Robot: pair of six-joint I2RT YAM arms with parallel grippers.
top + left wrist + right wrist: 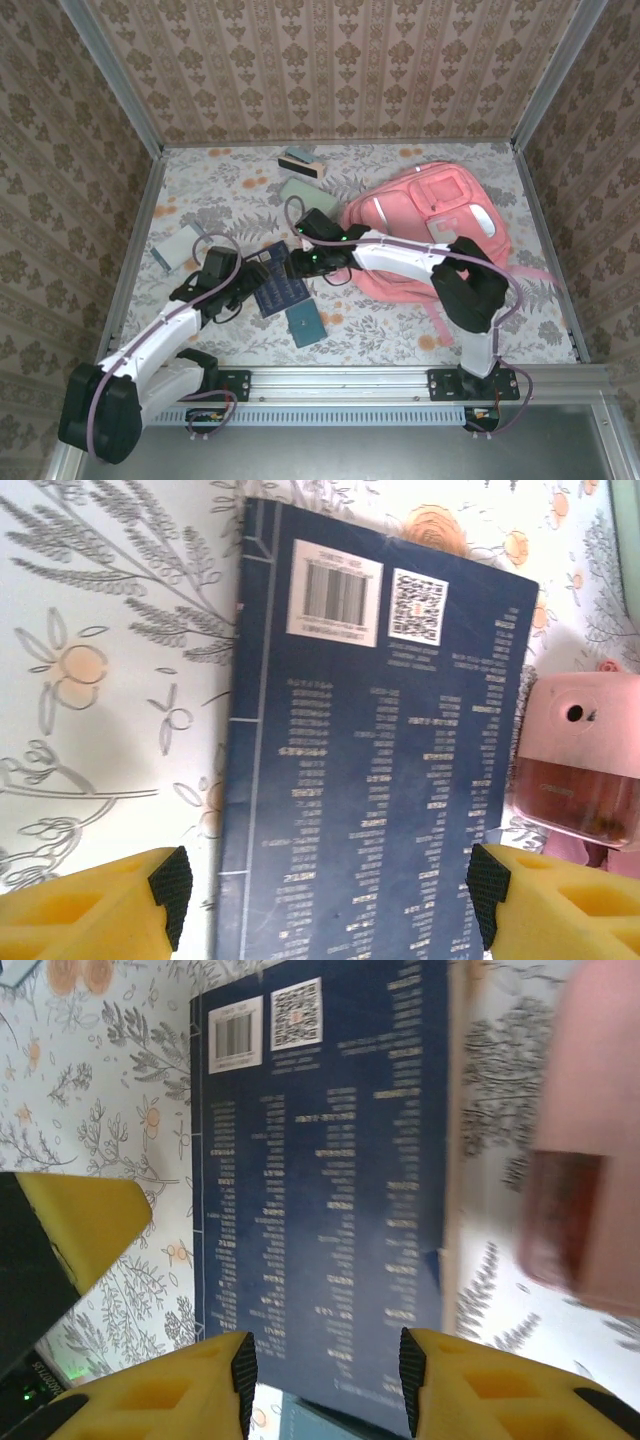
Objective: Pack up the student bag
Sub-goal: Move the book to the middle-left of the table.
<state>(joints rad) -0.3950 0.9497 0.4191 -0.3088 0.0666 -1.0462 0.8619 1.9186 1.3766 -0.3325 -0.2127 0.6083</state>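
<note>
The student bag point(430, 225), a big pink backpack, lies flat at the right of the table. A dark blue book point(280, 285) lies back cover up left of it, with a barcode and QR code showing point(370, 760) point(320, 1190). My left gripper point(243, 282) point(330, 885) hovers open over the book's left long edge. My right gripper point(298, 262) point(327, 1378) is above the book's right long edge, its jaws apart with nothing between them. A small pink box point(575, 770) sits beside the book.
A teal booklet point(305, 325) lies just in front of the blue book. A pale green pad point(300, 192) and a small block point(303, 163) lie at the back. A light card point(178, 248) is at the left. Walls close in three sides.
</note>
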